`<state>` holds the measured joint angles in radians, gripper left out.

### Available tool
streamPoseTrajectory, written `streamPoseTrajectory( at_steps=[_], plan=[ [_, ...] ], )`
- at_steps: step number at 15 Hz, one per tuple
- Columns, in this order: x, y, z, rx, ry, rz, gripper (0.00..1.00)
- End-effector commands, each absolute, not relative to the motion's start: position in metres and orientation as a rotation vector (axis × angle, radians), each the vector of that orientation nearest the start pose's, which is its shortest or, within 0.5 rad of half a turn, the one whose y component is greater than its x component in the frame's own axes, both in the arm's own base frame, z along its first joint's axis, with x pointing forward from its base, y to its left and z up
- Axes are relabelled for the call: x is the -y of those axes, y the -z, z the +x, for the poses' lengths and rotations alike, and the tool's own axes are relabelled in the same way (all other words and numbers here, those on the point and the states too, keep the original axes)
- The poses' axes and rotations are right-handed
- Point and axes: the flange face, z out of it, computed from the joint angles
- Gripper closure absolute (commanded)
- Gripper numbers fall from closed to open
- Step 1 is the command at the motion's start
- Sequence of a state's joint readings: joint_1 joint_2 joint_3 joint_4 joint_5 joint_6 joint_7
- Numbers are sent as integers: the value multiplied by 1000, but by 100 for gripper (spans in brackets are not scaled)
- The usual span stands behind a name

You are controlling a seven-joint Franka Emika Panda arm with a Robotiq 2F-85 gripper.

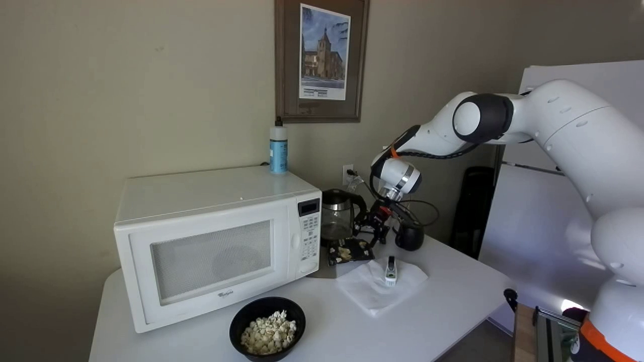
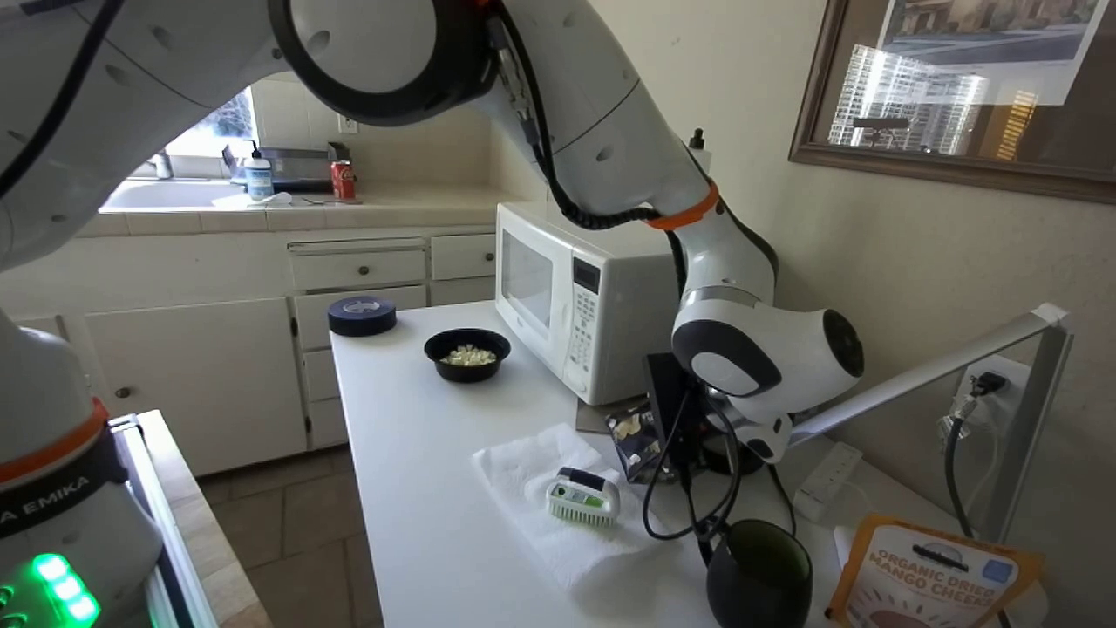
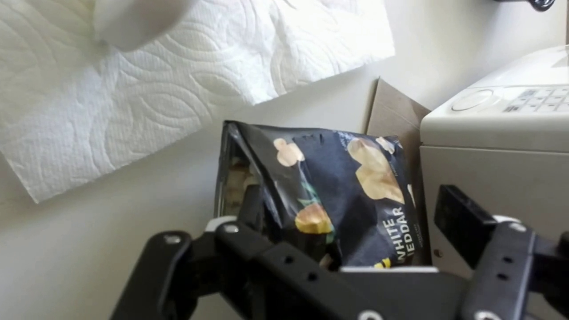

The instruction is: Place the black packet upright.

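The black packet (image 3: pixel 338 178) has food pictures and "WHITE CHEDDAR" lettering. It lies on its side, crumpled, beside the microwave; how far it tilts is hard to tell. It also shows in both exterior views (image 1: pixel 348 251) (image 2: pixel 635 439), partly covered by the gripper in the latter. My gripper (image 3: pixel 358 211) is open over the packet. In the wrist view one finger is over the packet's left part and the other is to its right, in front of the microwave's side. In an exterior view the gripper (image 1: pixel 381 234) points down at the packet's end.
A white microwave (image 1: pixel 216 251) stands beside the packet, with a glass kettle (image 1: pixel 336 216) behind. A paper towel (image 2: pixel 540 488) bears a green-white brush (image 2: pixel 582 499). A dark cup (image 2: pixel 758 576), an orange pouch (image 2: pixel 937 576) and a popcorn bowl (image 1: pixel 297 329) are also on the table.
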<state>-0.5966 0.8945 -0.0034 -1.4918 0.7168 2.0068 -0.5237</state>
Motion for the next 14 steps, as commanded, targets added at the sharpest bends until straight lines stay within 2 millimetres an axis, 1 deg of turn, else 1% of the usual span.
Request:
streamPoseTrajectory(
  at_steps=[1, 2, 4, 5, 6, 7, 8, 9, 11, 14],
  plan=[
    [353, -110, 582, -602, 31, -2332, 10],
    [354, -108, 583, -596, 48, -2333, 11],
    [355, -104, 584, -590, 60, -2327, 17],
    [355, -102, 585, -585, 68, -2324, 29],
    [355, -100, 585, -579, 80, -2327, 31],
    [355, -98, 586, -571, 91, -2328, 24],
    [355, -96, 587, -566, 105, -2329, 30],
    [356, -95, 587, -561, 121, -2330, 25],
    [357, -92, 589, -548, 147, -2333, 21],
    [350, -95, 590, -534, 132, -2293, 20]
  ],
)
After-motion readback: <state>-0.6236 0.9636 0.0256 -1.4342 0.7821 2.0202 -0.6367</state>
